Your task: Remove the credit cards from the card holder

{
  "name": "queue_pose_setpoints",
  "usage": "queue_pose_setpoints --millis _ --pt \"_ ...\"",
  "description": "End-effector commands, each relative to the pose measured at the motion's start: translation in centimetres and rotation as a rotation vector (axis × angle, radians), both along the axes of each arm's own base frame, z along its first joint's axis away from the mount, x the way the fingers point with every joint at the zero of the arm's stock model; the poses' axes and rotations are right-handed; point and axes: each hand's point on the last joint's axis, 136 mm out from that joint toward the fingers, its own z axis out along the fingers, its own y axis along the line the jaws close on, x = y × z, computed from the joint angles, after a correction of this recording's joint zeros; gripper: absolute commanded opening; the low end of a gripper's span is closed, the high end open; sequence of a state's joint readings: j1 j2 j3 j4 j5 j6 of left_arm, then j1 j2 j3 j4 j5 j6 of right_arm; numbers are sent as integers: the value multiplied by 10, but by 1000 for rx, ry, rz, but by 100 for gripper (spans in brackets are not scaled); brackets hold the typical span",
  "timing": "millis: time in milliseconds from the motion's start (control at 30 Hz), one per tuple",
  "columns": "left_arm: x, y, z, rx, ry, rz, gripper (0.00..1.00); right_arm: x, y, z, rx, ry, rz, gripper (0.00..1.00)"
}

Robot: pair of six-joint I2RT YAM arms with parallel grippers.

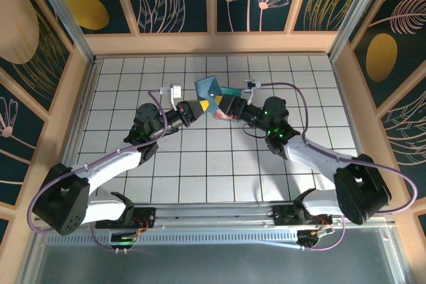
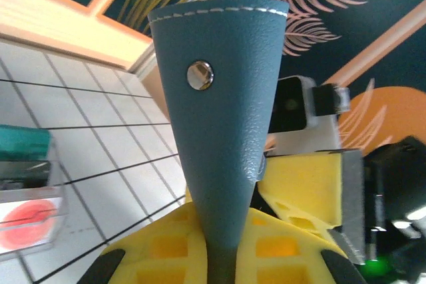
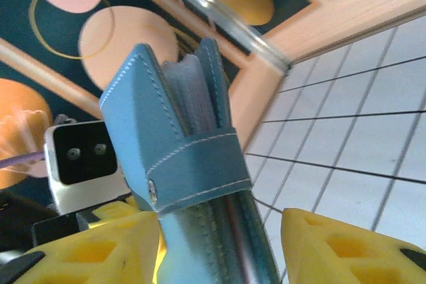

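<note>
In the top view, the card holder (image 1: 210, 88) hangs in the air above the white tiled table (image 1: 200, 164), a little toward 12 o'clock from the table's middle. It sits between the 2 grippers. The left gripper (image 1: 198, 107) reaches it from 8 o'clock and the right gripper (image 1: 227, 106) from 4 o'clock.

In the left wrist view, the card holder (image 2: 219, 131) rises toward 12 o'clock out of the left gripper (image 2: 223, 247). The yellow fingers (image 2: 166, 244) are pressed together on its lower end, pinching it. A round metal snap (image 2: 200, 75) shows on its blue face.

In the right wrist view, the card holder (image 3: 180, 164) stands upright with a stitched strap (image 3: 200, 167) across it. The right gripper (image 3: 213, 251) has its jaws spread. The finger at 3 o'clock (image 3: 339, 251) stands apart from the holder, and the finger at 9 o'clock (image 3: 86, 254) is just beside it.

1 teal card (image 1: 234, 91) shows at 3 o'clock of the holder in the top view, and 1 whitish card with a red blotch (image 1: 223, 116) shows at 5 o'clock, close under the right gripper. In the left wrist view, the teal card (image 2: 20, 143) sits at 9 o'clock with the red-blotched card (image 2: 30, 221) just below it. I cannot tell whether they lie flat on the tiles.
</note>
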State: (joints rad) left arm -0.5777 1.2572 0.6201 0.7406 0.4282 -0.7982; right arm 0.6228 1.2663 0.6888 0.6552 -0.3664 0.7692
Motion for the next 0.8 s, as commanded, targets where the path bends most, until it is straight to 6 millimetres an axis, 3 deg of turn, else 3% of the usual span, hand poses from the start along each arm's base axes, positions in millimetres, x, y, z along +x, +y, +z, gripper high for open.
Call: queue_pose_setpoints --millis 0,167,300,467,767 --pt "6 4 0 105 -48 74 0 13 -25 -9 -209 -11 -215 54" --pt "7 -4 -26 220 -2 94 0 9 -38 -15 -367 -4 -333 54" --pt "5 -14 -39 239 23 65 0 4 -29 -18 -441 15 -329 46" --pt "3 -18 -44 241 32 49 0 1 -8 -25 -527 62 -286 34" --pt "3 -15 -44 240 24 58 0 -2 3 -34 -571 149 -248 32"
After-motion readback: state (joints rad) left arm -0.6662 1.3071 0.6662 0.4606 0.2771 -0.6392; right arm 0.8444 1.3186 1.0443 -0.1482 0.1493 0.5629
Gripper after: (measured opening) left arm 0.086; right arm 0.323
